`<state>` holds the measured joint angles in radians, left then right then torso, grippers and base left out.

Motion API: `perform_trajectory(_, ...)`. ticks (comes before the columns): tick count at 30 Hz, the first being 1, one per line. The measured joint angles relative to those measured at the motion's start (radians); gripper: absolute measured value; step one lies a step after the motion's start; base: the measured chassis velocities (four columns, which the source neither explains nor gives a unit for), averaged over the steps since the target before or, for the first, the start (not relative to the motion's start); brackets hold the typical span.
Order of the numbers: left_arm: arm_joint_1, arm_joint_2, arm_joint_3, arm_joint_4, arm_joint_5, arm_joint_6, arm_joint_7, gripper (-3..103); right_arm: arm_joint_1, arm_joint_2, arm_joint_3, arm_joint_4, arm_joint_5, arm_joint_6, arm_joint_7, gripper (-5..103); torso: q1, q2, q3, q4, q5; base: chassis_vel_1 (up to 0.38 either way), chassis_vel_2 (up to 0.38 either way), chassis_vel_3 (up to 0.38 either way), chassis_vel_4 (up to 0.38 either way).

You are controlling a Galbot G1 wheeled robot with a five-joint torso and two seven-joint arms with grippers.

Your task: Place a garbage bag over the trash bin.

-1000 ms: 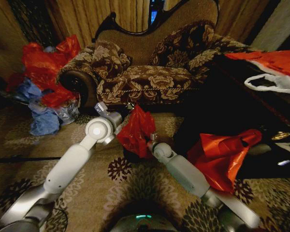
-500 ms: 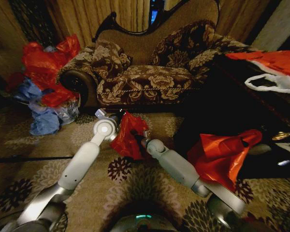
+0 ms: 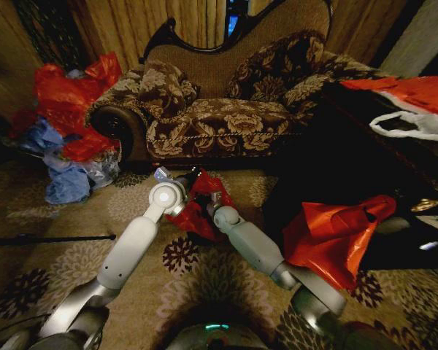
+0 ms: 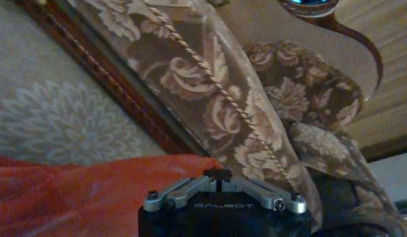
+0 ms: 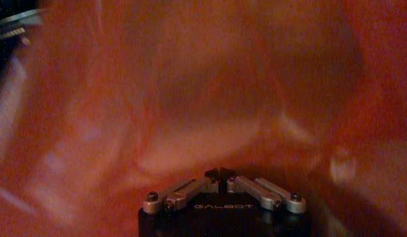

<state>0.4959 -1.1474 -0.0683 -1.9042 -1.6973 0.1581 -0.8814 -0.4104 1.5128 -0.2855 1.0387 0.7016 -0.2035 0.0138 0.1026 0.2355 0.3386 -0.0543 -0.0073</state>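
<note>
The red crinkly garbage bag (image 3: 201, 205) hangs low over the carpet just in front of the sofa, held between my two arms. My left gripper (image 3: 191, 175) sits at the bag's far upper edge, and in the left wrist view this gripper (image 4: 218, 174) is shut with red plastic (image 4: 91, 192) beside it. At the bag's right side is my right gripper (image 3: 210, 197). In the right wrist view that gripper (image 5: 220, 173) is shut and the bag (image 5: 203, 89) spreads right in front of it. The trash bin is hidden behind the bag and arms.
A floral sofa (image 3: 226, 117) stands right behind the bag. To the left lies a heap of red and blue bags (image 3: 66, 131). A larger red-orange bag (image 3: 328, 226) leans on a dark table (image 3: 350, 153) at the right, and a white bag (image 3: 412, 125) lies on that table.
Both arms have moved closer together and down. The garbage bag has moved lower, toward the floor by the sofa's front.
</note>
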Motion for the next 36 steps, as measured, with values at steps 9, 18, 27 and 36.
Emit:
perform_trajectory(9,-0.045,-0.013,0.001,-0.027,-0.026,-0.021,-0.046,0,-0.024,-0.045,-0.022,0.021,-0.006,-0.048,-0.002,0,0.000,0.000,0.000,-0.0001,0.0000,0.000,0.000,0.000,0.000)
perform_trajectory(18,-0.076,-0.056,-0.004,0.013,-0.043,-0.042,-0.135,0,-0.032,-0.094,-0.067,0.078,0.014,-0.134,-0.001,0,0.000,0.000,0.000,0.0000,-0.0002,0.000,0.000,0.000,0.000)
perform_trajectory(27,-0.096,-0.085,-0.027,0.180,-0.009,-0.046,-0.135,0,-0.010,-0.100,-0.112,0.081,0.028,-0.139,0.003,0,0.000,0.000,0.000,0.0000,0.0001,0.000,0.000,0.000,0.000)
perform_trajectory(36,-0.061,-0.094,-0.035,0.313,0.068,-0.046,-0.133,0,0.038,-0.022,-0.084,-0.031,0.031,-0.143,-0.012,0,0.000,0.000,0.000,0.0002,-0.0001,0.000,0.000,0.000,0.000)
